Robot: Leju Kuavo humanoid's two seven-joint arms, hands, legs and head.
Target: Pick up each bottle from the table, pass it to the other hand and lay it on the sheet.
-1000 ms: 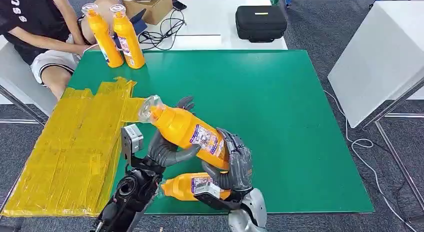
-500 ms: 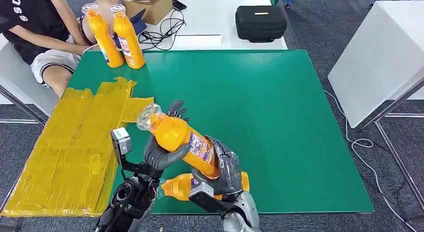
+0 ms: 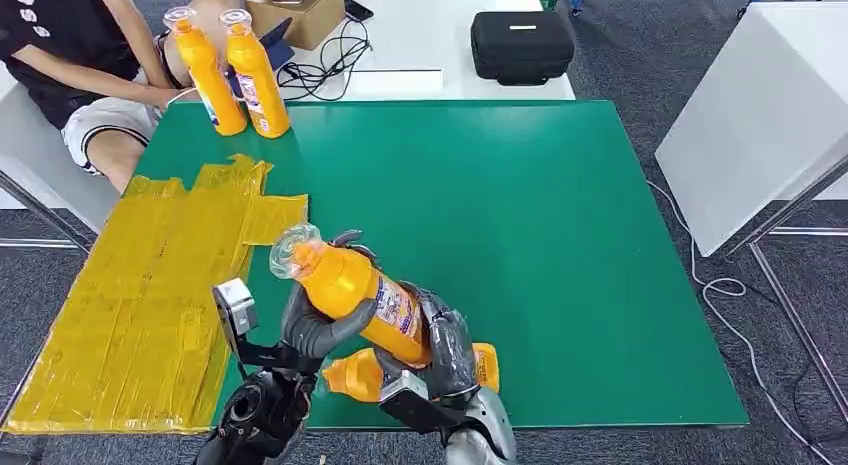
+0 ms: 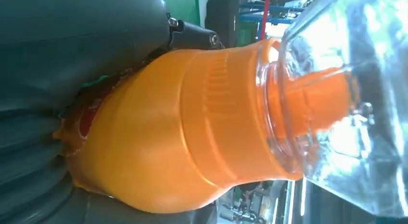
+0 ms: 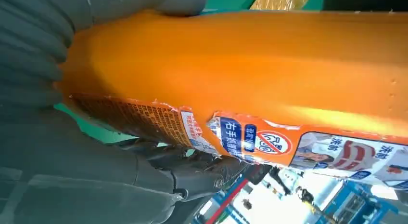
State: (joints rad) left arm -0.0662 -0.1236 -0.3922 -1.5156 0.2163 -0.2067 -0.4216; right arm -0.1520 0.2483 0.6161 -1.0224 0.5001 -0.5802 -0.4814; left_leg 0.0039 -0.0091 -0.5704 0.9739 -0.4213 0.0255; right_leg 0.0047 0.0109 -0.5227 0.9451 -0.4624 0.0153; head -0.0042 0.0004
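Both the left hand [image 3: 318,325] and right hand [image 3: 447,347] wrap their fingers [image 3: 352,247] around one tilted orange bottle [image 3: 352,288] above the green surface [image 3: 560,245].

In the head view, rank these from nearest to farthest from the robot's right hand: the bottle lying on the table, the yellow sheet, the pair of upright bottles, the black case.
From the right hand:
1. Lying bottle, just beneath the hands at the near edge.
2. Yellow sheet, to the left.
3. Upright bottles and black case, at the far left corner and on the white table beyond; too close to call.
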